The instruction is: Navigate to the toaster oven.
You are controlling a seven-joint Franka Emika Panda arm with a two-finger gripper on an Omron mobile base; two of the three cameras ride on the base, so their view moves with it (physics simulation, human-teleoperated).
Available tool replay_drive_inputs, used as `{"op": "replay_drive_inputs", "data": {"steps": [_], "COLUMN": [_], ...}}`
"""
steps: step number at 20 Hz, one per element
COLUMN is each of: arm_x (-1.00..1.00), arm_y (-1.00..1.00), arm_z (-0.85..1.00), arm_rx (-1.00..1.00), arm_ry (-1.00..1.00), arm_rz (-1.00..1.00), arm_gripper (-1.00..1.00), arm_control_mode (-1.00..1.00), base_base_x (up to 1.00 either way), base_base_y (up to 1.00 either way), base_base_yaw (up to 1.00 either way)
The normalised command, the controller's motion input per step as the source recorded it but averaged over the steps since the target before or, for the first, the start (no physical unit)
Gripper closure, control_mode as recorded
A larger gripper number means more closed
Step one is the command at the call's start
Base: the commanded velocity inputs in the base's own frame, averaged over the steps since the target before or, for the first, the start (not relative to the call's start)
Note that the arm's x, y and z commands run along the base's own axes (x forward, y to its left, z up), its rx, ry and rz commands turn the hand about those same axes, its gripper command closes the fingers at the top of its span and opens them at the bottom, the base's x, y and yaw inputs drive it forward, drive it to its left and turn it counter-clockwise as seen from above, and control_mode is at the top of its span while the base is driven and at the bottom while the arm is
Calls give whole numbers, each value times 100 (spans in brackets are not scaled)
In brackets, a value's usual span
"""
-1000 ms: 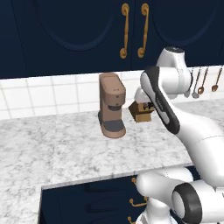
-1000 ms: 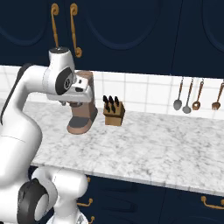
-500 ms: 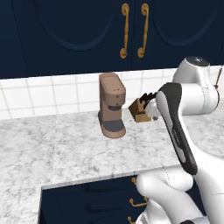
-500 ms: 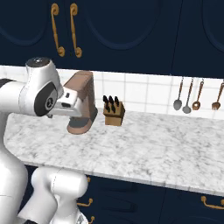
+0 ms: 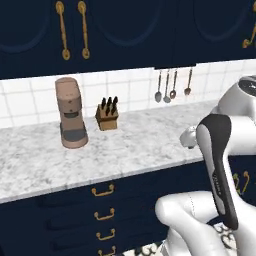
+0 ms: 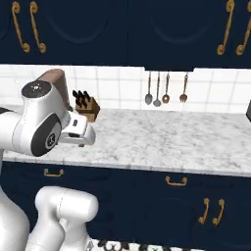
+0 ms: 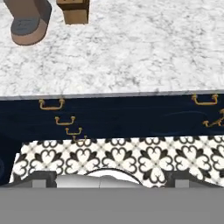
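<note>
Not much of the toaster oven [image 6: 248, 112] can be made out. A dark sliver is cut off by the right edge of the right base view, sitting on the far right end of the table [image 6: 196, 142]. That's probably it, though too little is shown to be sure.

Everything else is laid out along the marble table. A brown coffee machine [image 5: 70, 112] is parked toward the left in the left base view, upright, with its back near the white tiled wall [image 5: 135, 87]. A wooden knife block [image 5: 107, 115] is set just beside it on the right, apart from it, with dark handles sticking up. Further right, four utensils [image 5: 172, 85] are hung on the wall under the navy upper cabinets [image 5: 130, 30], which are fitted with gold handles.

In the right base view the coffee machine is mostly covered by the white arm [image 6: 41, 125], and the knife block is seen just past the arm's wrist. The end effector [image 6: 86, 138] is held out in front of the table edge, higher than it and not touching anything. Its fingers are apart, as seen at the bottom edge of the hand view.

From the hand view, the table is looked down on from above. The coffee machine's base and the knife block are clipped at the top left. Navy drawers [image 7: 131, 116] with gold pulls are seen below the table edge, and a black-and-white patterned floor [image 7: 122, 157] below those.
</note>
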Motion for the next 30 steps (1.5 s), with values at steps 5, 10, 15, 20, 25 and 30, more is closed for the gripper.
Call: {"op": "replay_drive_inputs", "data": {"steps": [5,10,15,20,25,30], "arm_x": [0,0,0,0,0,0], "arm_y": [0,0,0,0,0,0], "arm_z": [0,0,0,0,0,0], "arm_rx": [0,0,0,0,0,0], "arm_ry": [0,0,0,0,0,0], "arm_rz": [0,0,0,0,0,0], "arm_gripper": [-100,-100,-100,-100,-100,-100], "arm_control_mode": [100,100,100,100,100,100], "base_base_x": [0,0,60,100,100,100], "base_base_y": [-43,-28,-73,-100,-100,-99], "base_base_yaw": [-82,-90,-58,-12,7,38]}}
